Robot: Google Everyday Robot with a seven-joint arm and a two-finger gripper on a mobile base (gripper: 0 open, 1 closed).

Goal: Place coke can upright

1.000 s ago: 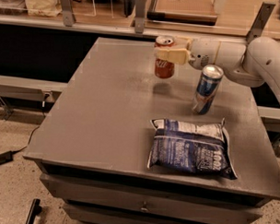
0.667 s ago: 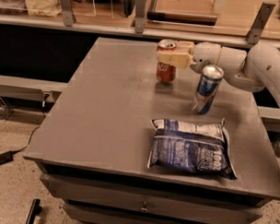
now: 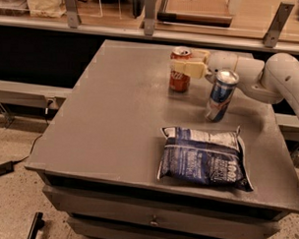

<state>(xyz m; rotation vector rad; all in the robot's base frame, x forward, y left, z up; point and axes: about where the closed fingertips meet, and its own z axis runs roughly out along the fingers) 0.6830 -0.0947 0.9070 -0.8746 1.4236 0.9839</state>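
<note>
Lowered since a moment ago, coke can point(image 3: 180, 80) upright on far side of worktop point(image 3: 115, 120), gripper point(image 3: 185, 61) reaching from right, fingers point(image 3: 189, 68) open around its top, blue can point(image 3: 220, 97) just right, snack bag point(image 3: 205, 157) nearer

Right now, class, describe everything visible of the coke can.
The coke can is short, red metal with white lettering and a silvery top. It stands upright on the grey table, near the far edge, beside the blue can but apart from it. The tool is open around its upper half, one finger crossing its front.
</note>
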